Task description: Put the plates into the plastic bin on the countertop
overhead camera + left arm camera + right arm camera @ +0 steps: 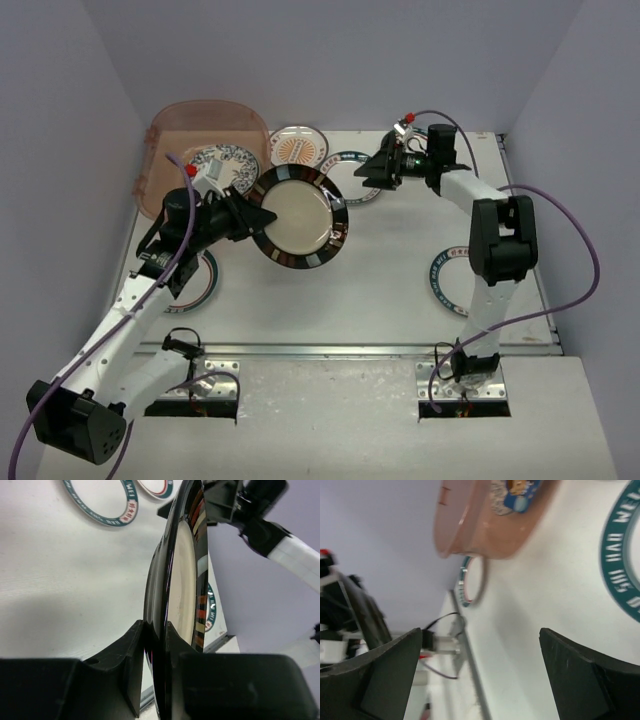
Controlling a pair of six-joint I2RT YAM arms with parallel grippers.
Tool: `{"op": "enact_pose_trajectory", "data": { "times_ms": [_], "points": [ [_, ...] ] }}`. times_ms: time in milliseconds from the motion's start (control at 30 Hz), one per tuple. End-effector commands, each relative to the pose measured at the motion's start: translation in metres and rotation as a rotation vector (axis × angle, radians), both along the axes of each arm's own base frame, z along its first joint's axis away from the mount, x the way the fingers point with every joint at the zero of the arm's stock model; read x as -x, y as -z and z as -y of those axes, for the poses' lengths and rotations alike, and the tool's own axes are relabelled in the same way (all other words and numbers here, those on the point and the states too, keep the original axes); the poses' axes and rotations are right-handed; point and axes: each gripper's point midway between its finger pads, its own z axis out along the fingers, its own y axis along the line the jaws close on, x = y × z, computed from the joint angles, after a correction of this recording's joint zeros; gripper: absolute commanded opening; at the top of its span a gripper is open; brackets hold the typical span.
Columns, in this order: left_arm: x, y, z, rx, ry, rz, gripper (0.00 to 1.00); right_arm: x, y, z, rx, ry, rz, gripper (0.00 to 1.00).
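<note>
Our left claw (243, 212) is closed tight on the edge of the dark plate (298, 218) with the pale middle. We hold the plate up in the air over the countertop (400, 260). It is just beside the plastic bin (205, 120) but not in it yet. Our right claw (372, 170) is wide open and holds nothing. It hangs near the far side of the dark plate, over a plate with a teal ring (345, 160).

What could go wrong? In the left wrist view, the fingers (132, 650) pinch only a thin bit of the rim. The plate looks shiny and smooth, so we think it could slip or swing down if we turn too fast. Then it could fall on the countertop and maybe break.

The bin has tall walls. If we come in too low, the plate could bump a wall and push the bin away. A blue flower plate (225, 158) lies in the bin, so a hard drop could crack both plates. Our left arm also hangs over the near plate (207, 285) and could knock it.
</note>
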Motion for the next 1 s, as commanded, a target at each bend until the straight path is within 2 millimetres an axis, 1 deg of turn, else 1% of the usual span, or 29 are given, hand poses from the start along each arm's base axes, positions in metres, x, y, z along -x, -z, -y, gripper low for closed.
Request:
{"op": "enact_pose_trajectory", "data": {
  "times_ms": [0,67,133,167,200,267,300,333,367,400,433,467,500,533,600,633,700,767,800,833,900,967],
  "points": [
    [-0.018,-0.075,-0.022,-0.003,-0.13,0.19,0.0,0.02,0.01,0.015,0.353,0.113,0.107,0.99],
    [-0.034,-0.081,-0.032,-0.024,-0.143,0.178,0.0,0.028,0.007,0.019,0.464,0.16,0.138,0.99],
    [-0.051,-0.101,-0.052,0.012,-0.147,0.208,0.0,0.027,0.009,0.038,0.594,0.279,0.158,0.99],
    [-0.062,-0.1,-0.06,0.017,-0.157,0.191,0.0,0.036,0.004,0.042,0.617,0.307,0.177,0.99],
    [-0.064,-0.111,-0.068,0.025,-0.171,0.213,0.0,0.037,0.014,0.052,0.666,0.344,0.161,0.99],
    [-0.098,-0.114,-0.108,0.015,-0.282,0.178,0.0,0.049,0.01,0.074,0.763,0.438,0.17,0.99],
    [-0.1,-0.124,-0.122,0.009,-0.322,0.194,0.0,0.053,0.008,0.085,0.801,0.478,0.164,0.99],
    [-0.116,-0.115,-0.134,0.008,-0.351,0.155,0.0,0.058,0.006,0.091,0.826,0.501,0.157,0.99],
    [-0.124,-0.121,-0.153,0.01,-0.402,0.151,0.0,0.063,0.004,0.096,0.846,0.519,0.157,0.99],
    [-0.138,-0.115,-0.174,0.007,-0.473,0.127,0.0,0.075,-0.002,0.102,0.861,0.546,0.171,0.99],
    [-0.147,-0.112,-0.19,-0.002,-0.539,0.118,0.0,0.085,-0.007,0.104,0.858,0.56,0.186,0.99],
    [-0.154,-0.112,-0.202,-0.017,-0.602,0.119,0.0,0.093,-0.009,0.102,0.826,0.554,0.2,0.99],
    [-0.165,-0.105,-0.217,-0.032,-0.672,0.105,0.0,0.104,-0.013,0.098,0.783,0.548,0.216,0.99],
    [-0.173,-0.11,-0.228,-0.042,-0.727,0.12,0.0,0.116,-0.011,0.095,0.751,0.537,0.222,0.99],
    [-0.193,-0.097,-0.248,-0.076,-0.805,0.074,0.0,0.132,-0.01,0.087,0.701,0.493,0.232,0.99],
    [-0.202,-0.089,-0.255,-0.09,-0.83,0.049,0.0,0.136,-0.01,0.084,0.685,0.478,0.235,0.99],
    [-0.228,-0.055,-0.264,-0.114,-0.835,-0.031,0.0,0.147,-0.008,0.083,0.672,0.454,0.243,0.99],
    [-0.242,-0.05,-0.262,-0.11,-0.801,-0.037,0.0,0.154,-0.006,0.08,0.662,0.427,0.252,0.99],
    [-0.254,-0.034,-0.26,-0.101,-0.774,-0.068,0.0,0.158,-0.008,0.079,0.653,0.415,0.263,0.99],
    [-0.259,-0.027,-0.256,-0.093,-0.748,-0.084,0.0,0.16,-0.01,0.079,0.651,0.411,0.269,0.99],
    [-0.27,-0.021,-0.249,-0.072,-0.698,-0.107,0.0,0.163,-0.013,0.079,0.655,0.395,0.28,0.99],
    [-0.274,-0.003,-0.25,-0.068,-0.698,-0.145,0.0,0.167,-0.012,0.077,0.655,0.366,0.292,0.99]
  ]
}}
